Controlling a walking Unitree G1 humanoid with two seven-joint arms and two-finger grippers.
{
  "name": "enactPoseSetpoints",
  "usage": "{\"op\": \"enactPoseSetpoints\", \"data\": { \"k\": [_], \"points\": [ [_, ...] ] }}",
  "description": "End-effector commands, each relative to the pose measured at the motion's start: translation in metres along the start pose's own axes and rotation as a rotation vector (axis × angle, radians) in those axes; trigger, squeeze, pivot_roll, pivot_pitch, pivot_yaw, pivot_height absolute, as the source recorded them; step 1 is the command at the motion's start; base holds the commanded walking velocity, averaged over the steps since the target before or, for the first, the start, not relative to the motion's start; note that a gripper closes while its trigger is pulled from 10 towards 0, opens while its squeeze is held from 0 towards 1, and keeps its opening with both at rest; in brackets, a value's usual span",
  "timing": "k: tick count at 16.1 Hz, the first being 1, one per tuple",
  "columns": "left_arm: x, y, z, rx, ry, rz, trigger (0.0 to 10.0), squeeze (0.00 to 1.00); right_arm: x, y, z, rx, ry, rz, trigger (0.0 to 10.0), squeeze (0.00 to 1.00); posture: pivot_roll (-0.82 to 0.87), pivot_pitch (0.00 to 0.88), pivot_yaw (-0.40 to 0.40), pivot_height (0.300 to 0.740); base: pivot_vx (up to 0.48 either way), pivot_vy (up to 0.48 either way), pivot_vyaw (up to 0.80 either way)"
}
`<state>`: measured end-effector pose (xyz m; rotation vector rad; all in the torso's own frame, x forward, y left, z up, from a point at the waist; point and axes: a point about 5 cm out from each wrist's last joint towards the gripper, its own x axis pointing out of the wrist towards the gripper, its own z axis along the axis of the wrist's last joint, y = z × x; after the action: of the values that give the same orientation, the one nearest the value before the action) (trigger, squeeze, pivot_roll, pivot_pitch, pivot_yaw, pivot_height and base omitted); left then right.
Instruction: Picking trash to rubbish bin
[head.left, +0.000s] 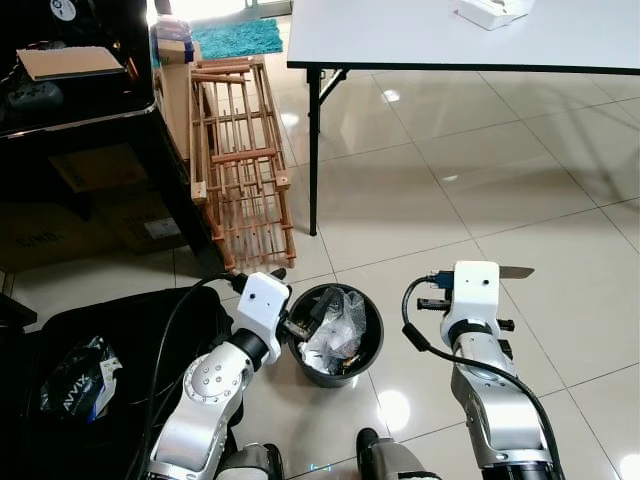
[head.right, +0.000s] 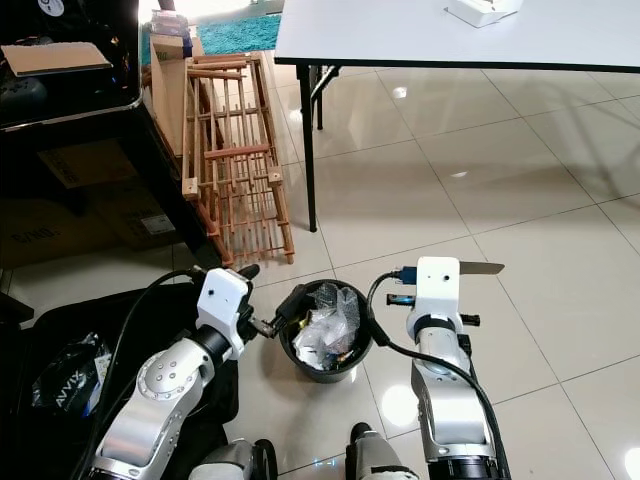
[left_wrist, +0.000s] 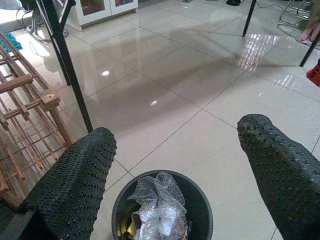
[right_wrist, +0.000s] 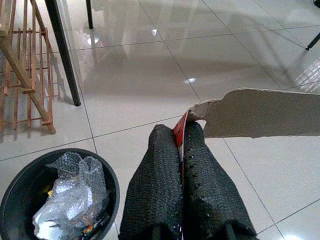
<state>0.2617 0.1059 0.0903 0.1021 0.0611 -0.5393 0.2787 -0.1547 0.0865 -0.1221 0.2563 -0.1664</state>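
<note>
1. Black bin (head.left: 335, 335) stands on the tiled floor (head.left: 480, 190) between the two arms, already part full: crumpled clear plastic wrap (head.left: 335, 330) and some darker scraps lie inside. That much of the job looks done.
2. The right gripper (right_wrist: 182, 145) has its fingers pressed together on a flat card scrap (right_wrist: 260, 114), pinching it at one torn corner. The scrap sticks out sideways past the fingers, level with the floor.
3. That scrap is held beside the bin, on its right, and not above the opening. It is still to be carried over the rim and let go.
4. The left gripper (left_wrist: 175, 150) hangs at the bin's left rim with its fingers spread wide and nothing between them. I judge it free for another pick.
5. A crinkled dark bag (head.left: 80, 375) lies on the black case (head.left: 150, 320) at the robot's left. It may be trash still to be gathered, though I cannot tell for sure.
6. Left to do, by my reading: drop the card, then check the floor and case for more.
</note>
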Motion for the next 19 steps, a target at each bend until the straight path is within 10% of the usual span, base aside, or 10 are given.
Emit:
{"op": "enactPoseSetpoints", "data": {
  "k": [1, 19],
  "points": [
    [-0.0029, -0.0035, -0.0060, -0.002, 0.021, -0.023, 10.0, 0.00, -0.0003, 0.0026, -0.0039, 0.009, 0.010, 0.011, 10.0, 0.00, 0.05, 0.187, 0.027, 0.740, 0.240, 0.000, 0.00],
    [-0.0038, -0.0029, -0.0107, 0.006, 0.030, -0.014, 10.0, 0.00, 0.0016, 0.0076, -0.0022, -0.001, -0.002, 0.044, 10.0, 0.00, 0.05, 0.190, 0.026, 0.740, 0.344, 0.000, 0.00]
  ]
}}
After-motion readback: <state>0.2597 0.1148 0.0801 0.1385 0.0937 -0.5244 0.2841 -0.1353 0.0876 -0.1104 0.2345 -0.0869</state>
